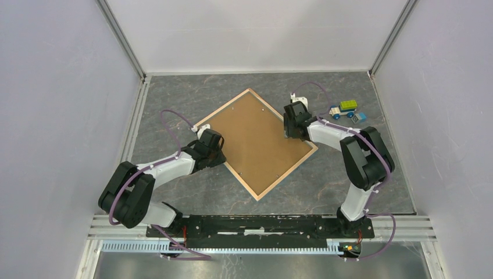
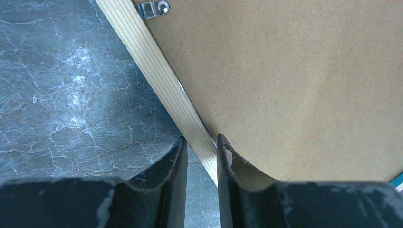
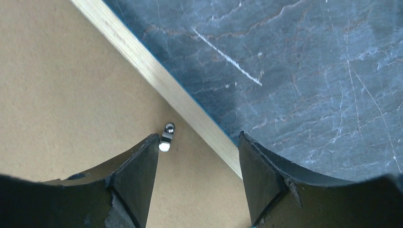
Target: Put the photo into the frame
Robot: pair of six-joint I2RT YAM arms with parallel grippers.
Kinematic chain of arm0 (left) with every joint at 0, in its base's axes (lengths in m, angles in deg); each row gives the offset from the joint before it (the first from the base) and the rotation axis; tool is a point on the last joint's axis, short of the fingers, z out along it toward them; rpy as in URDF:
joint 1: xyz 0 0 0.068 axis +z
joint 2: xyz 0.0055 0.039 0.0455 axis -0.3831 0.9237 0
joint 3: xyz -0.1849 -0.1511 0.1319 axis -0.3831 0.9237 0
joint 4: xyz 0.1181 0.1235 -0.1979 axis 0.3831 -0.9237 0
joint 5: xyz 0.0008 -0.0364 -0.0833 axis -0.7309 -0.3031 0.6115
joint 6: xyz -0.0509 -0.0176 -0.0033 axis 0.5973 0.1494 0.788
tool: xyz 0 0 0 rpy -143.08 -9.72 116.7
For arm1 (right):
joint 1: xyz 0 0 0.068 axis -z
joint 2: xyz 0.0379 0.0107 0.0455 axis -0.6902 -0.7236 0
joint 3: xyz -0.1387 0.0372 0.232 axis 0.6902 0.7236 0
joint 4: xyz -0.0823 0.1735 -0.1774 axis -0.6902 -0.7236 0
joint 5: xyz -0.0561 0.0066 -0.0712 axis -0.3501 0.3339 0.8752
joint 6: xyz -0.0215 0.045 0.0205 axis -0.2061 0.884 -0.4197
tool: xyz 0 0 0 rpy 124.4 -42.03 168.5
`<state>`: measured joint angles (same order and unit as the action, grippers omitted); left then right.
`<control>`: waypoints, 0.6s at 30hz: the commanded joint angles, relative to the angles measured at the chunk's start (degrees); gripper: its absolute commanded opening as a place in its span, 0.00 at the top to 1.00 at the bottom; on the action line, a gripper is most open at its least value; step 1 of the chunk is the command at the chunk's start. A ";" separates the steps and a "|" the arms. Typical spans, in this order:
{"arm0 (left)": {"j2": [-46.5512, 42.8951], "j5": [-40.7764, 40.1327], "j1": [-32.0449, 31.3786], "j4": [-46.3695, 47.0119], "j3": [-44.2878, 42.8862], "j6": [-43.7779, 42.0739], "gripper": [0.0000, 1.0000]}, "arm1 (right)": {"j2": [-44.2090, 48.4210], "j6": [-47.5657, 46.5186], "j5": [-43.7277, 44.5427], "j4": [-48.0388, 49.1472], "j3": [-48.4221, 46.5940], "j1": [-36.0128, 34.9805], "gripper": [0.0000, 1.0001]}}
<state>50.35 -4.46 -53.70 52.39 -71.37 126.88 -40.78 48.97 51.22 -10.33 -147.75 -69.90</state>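
From above, the frame (image 1: pixel 286 172) lies back-up in the middle of the table (image 1: pixel 360 174), turned like a diamond. The brown backing sheet (image 1: pixel 256 139) sits inside its pale wood rim. Only that view shows the clutter at the table's 2 o'clock: a toy truck (image 1: pixel 344 108) and a blue block (image 1: pixel 361 116).

The wrist cameras give what the overhead misses: a metal clip (image 2: pixel 157 8) on the sheet's edge near the rim, a small tab (image 3: pixel 166 137) just by the right gripper's inner finger, and a sliver of blue along the frame's outer edge.

The left gripper (image 2: pixel 199 140) is at the frame's 9 o'clock edge. Its fingers (image 2: pixel 176 166) are drawn close, with the rim crossing the narrow slot between them. Whether they actually pinch it I can't tell. The right gripper (image 3: pixel 197 137) is at the 3 o'clock side, spread wide. It straddles the rim with one finger over the sheet and the other over the table, holding nothing.
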 commanded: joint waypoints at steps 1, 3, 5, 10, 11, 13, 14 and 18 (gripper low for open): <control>1.23 0.26 0.50 -1.22 1.66 -3.50 0.82 | -3.56 2.48 1.99 -3.89 -3.91 -0.62 0.34; 1.14 0.31 0.48 -1.07 1.81 -3.46 0.82 | -4.02 2.36 2.83 -5.19 -4.61 -0.85 0.35; 1.04 0.34 0.59 -1.20 1.84 -3.41 0.82 | -3.92 1.78 3.36 -5.92 -4.66 -0.89 0.37; 0.92 0.61 0.69 -0.86 2.00 -3.52 0.82 | -2.84 -0.63 0.55 -6.46 -4.36 -0.87 0.41; 0.88 0.66 0.75 -0.83 2.09 -3.54 0.82 | -2.58 -0.93 0.23 -6.76 -4.41 -0.88 0.41; 0.90 0.79 0.79 -0.75 2.11 -3.54 0.82 | -2.00 -1.48 -0.11 -6.50 -3.89 -0.90 0.41; 0.92 0.73 0.81 -0.76 2.09 -3.55 0.82 | -1.89 -1.71 -0.34 -6.33 -3.70 -0.89 0.40; 0.92 0.85 0.94 -0.63 2.16 -3.55 0.82 | -3.23 -2.42 -2.80 -6.96 -4.83 -0.90 0.39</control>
<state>50.24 -3.56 -53.11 53.00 -71.04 126.88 -43.29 48.29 52.00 -12.89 -151.47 -70.52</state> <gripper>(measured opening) 0.320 0.598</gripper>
